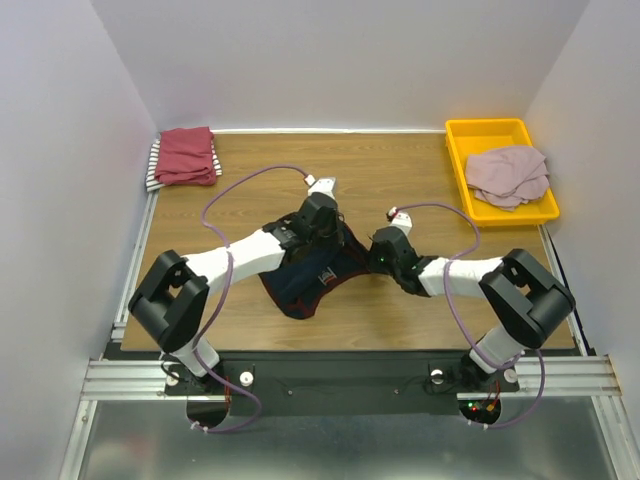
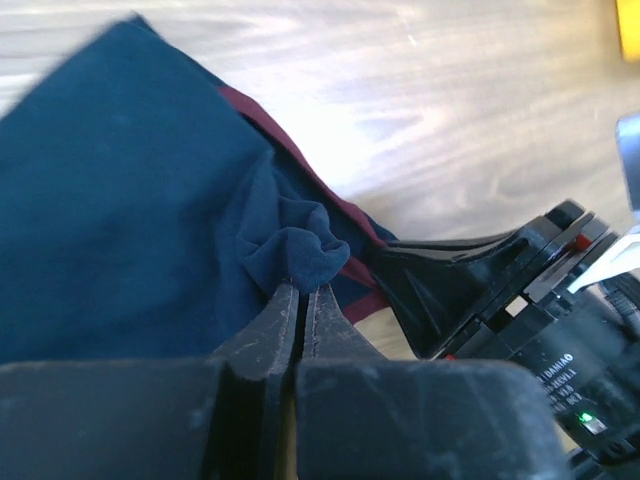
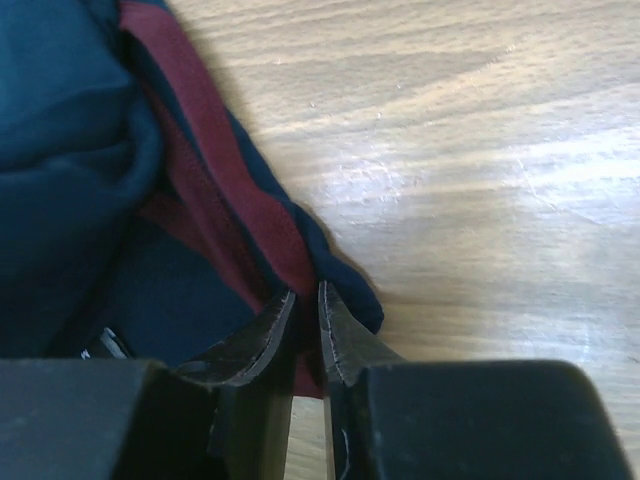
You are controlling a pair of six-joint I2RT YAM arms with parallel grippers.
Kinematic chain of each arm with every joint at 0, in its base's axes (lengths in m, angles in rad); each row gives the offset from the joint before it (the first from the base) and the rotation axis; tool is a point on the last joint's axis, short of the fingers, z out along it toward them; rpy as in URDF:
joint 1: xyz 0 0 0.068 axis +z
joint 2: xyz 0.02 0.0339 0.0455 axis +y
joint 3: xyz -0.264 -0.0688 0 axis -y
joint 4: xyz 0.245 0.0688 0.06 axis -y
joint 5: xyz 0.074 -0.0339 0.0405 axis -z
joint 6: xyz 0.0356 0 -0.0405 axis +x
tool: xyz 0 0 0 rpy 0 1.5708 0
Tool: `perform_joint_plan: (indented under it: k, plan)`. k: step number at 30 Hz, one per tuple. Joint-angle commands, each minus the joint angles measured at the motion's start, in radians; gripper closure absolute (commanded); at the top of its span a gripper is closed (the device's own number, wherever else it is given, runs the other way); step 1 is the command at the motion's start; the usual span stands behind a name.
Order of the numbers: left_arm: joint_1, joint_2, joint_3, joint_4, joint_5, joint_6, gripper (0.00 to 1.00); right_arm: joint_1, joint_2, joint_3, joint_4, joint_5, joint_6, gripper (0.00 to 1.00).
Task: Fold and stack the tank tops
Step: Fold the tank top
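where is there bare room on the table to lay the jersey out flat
Bare table lies at the far side between the red stack and the tray; a smaller strip lies near, right of the jersey. The middle is crowded: left gripper and right gripper both pinch the jersey.

The left arm (image 1: 243, 254) and right arm (image 1: 462, 272) have white link shells between bulky black joint housings, each trailed by a thin purple cable (image 1: 222, 205). The left fingers (image 2: 262, 335) and right fingers (image 3: 250, 345) are matte black, tapered, dusty and scuffed. A small green light (image 2: 593, 422) glows on the right wrist.
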Motion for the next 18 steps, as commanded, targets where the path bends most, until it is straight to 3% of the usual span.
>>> perform_joint_plan:
  k: [1,7,9,10,12,14,15,18]
  plan:
    - [-0.036,0.047,0.059,0.061,0.042,0.041,0.88,0.013,-0.022,-0.051,-0.005,0.028,-0.005,0.79]
    - [-0.062,0.049,0.062,0.083,0.087,0.060,0.57,0.012,-0.108,-0.083,-0.015,0.014,0.005,0.57]
    - [-0.063,0.026,0.060,0.092,0.105,0.069,0.53,0.012,-0.152,-0.080,-0.044,0.020,0.017,0.56]
    - [-0.063,0.019,0.062,0.092,0.110,0.069,0.42,0.013,-0.168,-0.074,-0.070,0.024,0.032,0.55]
    - [-0.062,-0.006,0.068,0.099,0.146,0.069,0.40,0.013,-0.206,-0.074,-0.165,0.028,0.078,0.52]
    - [-0.062,-0.018,0.077,0.100,0.161,0.069,0.39,0.013,-0.234,-0.079,-0.200,0.021,0.116,0.51]
    - [-0.063,-0.034,0.086,0.098,0.174,0.070,0.32,0.012,-0.264,-0.092,-0.209,0.012,0.124,0.50]
    - [-0.060,-0.054,0.117,0.069,0.168,0.070,0.32,0.012,-0.309,-0.105,-0.229,0.009,0.141,0.50]
